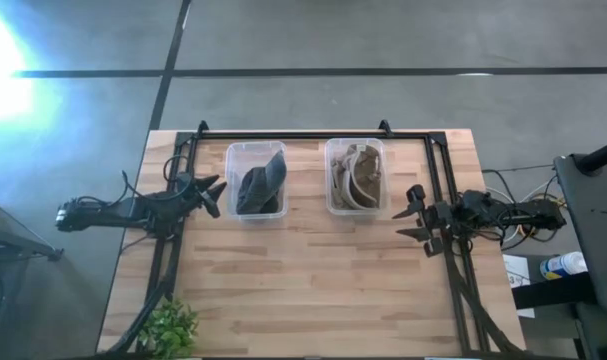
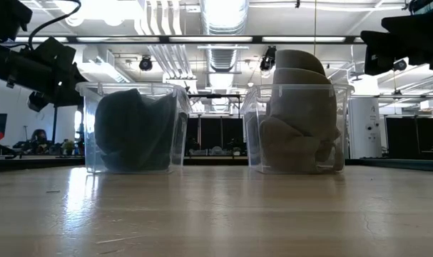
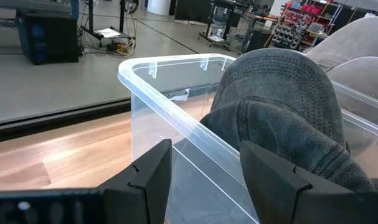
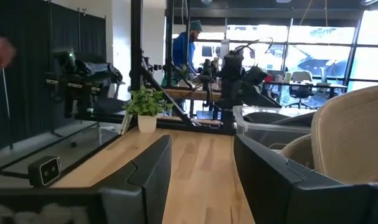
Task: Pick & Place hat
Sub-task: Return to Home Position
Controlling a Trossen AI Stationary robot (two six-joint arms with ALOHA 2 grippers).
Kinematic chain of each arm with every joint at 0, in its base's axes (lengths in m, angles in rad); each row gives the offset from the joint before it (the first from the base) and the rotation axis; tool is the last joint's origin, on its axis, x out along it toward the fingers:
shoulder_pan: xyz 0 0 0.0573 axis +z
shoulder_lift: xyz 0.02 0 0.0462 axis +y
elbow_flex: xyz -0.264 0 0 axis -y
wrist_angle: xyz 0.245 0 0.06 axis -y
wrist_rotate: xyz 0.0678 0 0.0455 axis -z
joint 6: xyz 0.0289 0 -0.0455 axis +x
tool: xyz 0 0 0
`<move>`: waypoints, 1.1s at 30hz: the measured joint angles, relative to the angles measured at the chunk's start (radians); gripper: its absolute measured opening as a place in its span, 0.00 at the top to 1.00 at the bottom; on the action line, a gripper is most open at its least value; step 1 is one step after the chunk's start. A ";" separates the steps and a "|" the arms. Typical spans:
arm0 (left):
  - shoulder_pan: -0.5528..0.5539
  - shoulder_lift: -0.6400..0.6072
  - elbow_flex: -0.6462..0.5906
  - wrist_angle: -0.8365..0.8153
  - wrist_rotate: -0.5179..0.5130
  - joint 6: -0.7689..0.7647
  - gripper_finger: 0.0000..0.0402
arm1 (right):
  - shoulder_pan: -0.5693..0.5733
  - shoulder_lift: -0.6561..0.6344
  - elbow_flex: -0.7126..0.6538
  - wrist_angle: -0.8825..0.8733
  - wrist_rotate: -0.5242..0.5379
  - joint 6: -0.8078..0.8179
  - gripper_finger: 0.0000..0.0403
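Hanging spread and empty, left tool (image 1: 216,197) and right tool (image 1: 411,219) flank the frame's centre. Brown caps (image 1: 358,180) fill the right bin (image 1: 329,176); seemingly only homing the arms remains.

high view straight down on table (image 1: 313,285), low view level across, both show bins (image 2: 175,107)

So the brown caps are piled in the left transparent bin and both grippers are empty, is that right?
Not quite. The high view shows the brown caps piled in the right transparent bin; the left transparent bin holds a dark grey cap. The left gripper and right gripper are indeed empty, fingers open.
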 joint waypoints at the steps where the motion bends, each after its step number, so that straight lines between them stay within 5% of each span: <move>1: 0.000 0.000 0.000 0.000 0.000 0.000 0.54 | 0.000 0.000 0.000 0.000 0.000 0.001 0.58; 33: 0.021 -0.130 -0.030 0.108 0.014 -0.016 0.54 | 0.002 0.029 0.000 0.000 0.002 0.002 0.58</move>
